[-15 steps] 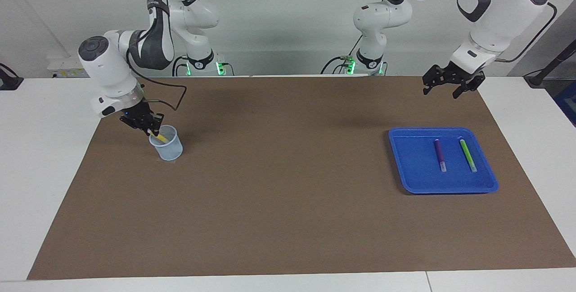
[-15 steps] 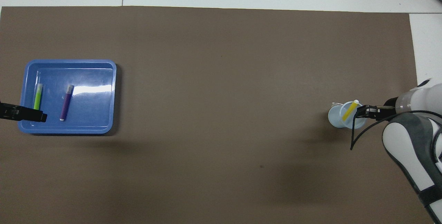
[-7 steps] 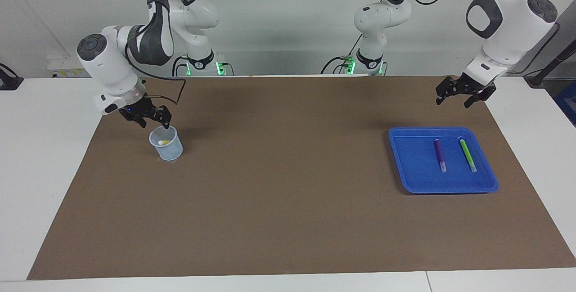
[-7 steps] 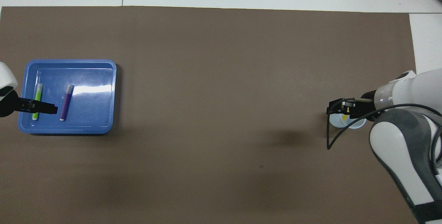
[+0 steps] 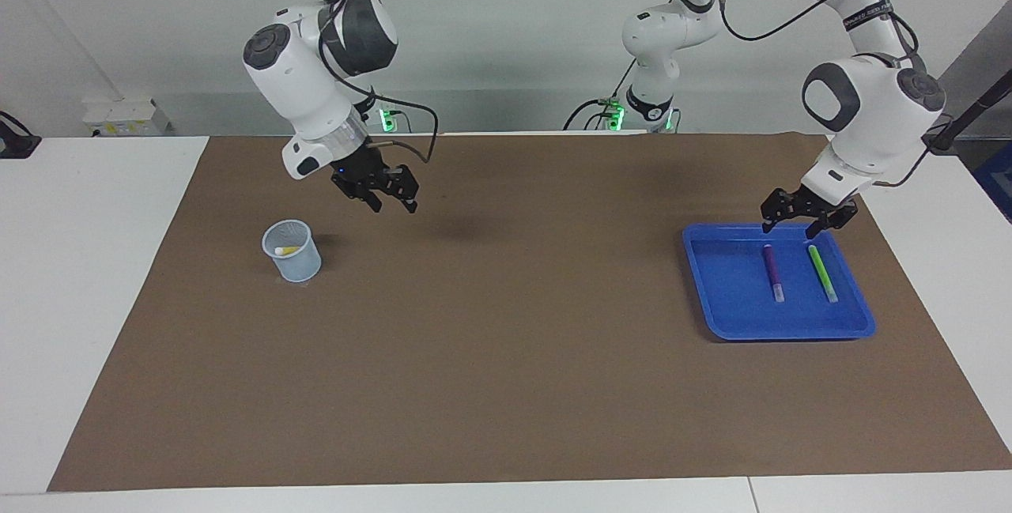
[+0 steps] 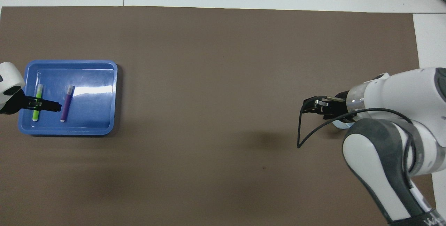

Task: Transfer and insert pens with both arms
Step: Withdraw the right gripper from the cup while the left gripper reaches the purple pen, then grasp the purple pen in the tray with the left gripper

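A pale translucent cup point(image 5: 292, 254) stands toward the right arm's end of the mat, with the yellow pen point(image 5: 288, 249) lying inside it. My right gripper point(image 5: 395, 208) hangs open and empty above bare mat beside the cup; in the overhead view this right gripper point(image 6: 308, 106) and its arm cover most of the cup point(image 6: 339, 125). Toward the left arm's end, a blue tray point(image 5: 727, 292) holds the purple pen point(image 5: 773, 272) and the green pen point(image 5: 821, 272) side by side. My left gripper point(image 5: 787, 230) is open above the inside of the tray, over the pens' middles.
A brown mat point(image 5: 506, 355) covers most of the white table. The right arm's black cable loops below its wrist point(image 6: 303, 132). The purple pen point(image 6: 67, 103) and green pen point(image 6: 36, 102) lie parallel in the tray point(image 6: 94, 114).
The right gripper let the yellow pen drop into the cup, then rose and swung toward the middle of the mat. The left gripper came down from high up to above the tray.
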